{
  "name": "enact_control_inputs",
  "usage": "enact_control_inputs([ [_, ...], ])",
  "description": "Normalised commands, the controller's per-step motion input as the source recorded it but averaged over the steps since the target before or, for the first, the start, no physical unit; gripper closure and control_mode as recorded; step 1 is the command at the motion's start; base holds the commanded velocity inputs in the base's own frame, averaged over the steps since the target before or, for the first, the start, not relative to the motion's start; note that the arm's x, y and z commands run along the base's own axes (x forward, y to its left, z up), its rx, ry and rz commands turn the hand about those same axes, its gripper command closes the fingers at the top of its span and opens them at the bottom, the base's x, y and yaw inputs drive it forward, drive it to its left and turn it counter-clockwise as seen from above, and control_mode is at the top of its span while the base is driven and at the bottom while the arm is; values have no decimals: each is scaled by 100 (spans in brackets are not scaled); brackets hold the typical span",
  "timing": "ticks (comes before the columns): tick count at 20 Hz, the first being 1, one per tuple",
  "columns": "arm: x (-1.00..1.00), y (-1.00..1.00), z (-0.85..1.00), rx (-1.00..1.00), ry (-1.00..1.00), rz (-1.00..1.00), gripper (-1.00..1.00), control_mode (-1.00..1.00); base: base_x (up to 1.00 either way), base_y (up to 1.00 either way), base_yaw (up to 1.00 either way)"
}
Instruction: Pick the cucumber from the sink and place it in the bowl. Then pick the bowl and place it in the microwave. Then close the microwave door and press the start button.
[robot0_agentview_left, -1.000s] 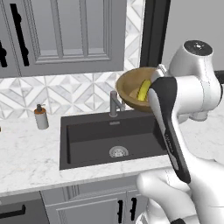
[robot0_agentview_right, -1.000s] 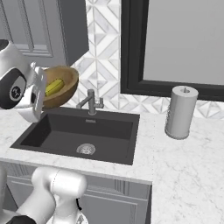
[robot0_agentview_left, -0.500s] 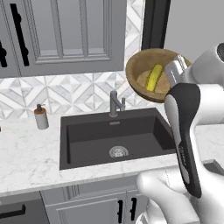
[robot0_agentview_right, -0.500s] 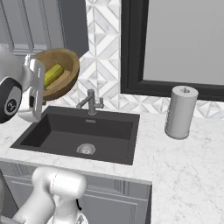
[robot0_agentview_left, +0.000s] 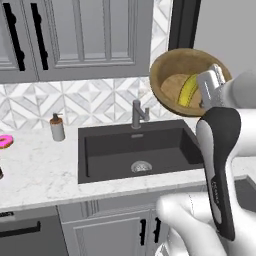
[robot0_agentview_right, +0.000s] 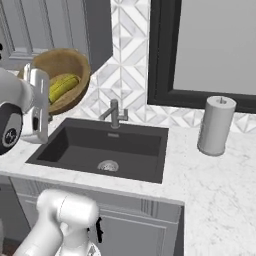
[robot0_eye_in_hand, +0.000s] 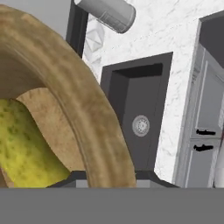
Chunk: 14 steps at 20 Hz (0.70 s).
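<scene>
While the arm hangs up above the counter (robot0_agentview_right: 200, 175), the pincer (robot0_agentview_left: 212, 85) is clamped on the rim of the bowl (robot0_agentview_left: 172, 82), one finger inside and one outside, so it's gripping the bowl and holding it in the air. The bowl is tilted, its open side facing the left base camera. The cucumber (robot0_agentview_left: 189, 91) lies inside it, right next to the pincer, resting against the lower part of the wall.

The sink (robot0_agentview_left: 135, 150) sits well below the pincer, and its silver drain (robot0_agentview_left: 141, 166) shows in the basin floor. The faucet (robot0_agentview_right: 115, 114) stands at the back edge of the sink, below the bowl and a bit to the side.

From the hand camera the bowl rim (robot0_eye_in_hand: 83, 109) curves right across the frame with the yellow cucumber (robot0_eye_in_hand: 26, 148) close up inside.

Farther from the pincer: a soap bottle (robot0_agentview_left: 58, 127) and a pink donut (robot0_agentview_left: 5, 141) on the counter on one side of the sink, and a paper towel roll (robot0_agentview_right: 216, 125) on the other.
</scene>
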Motion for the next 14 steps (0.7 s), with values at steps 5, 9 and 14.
enact_control_inputs([
  [5,0,0,0,0,0,0,100,100,-51,96,62],
  [9,0,0,0,0,0,0,100,100,-27,46,94],
  [14,0,0,0,0,0,0,100,100,-4,13,100],
])
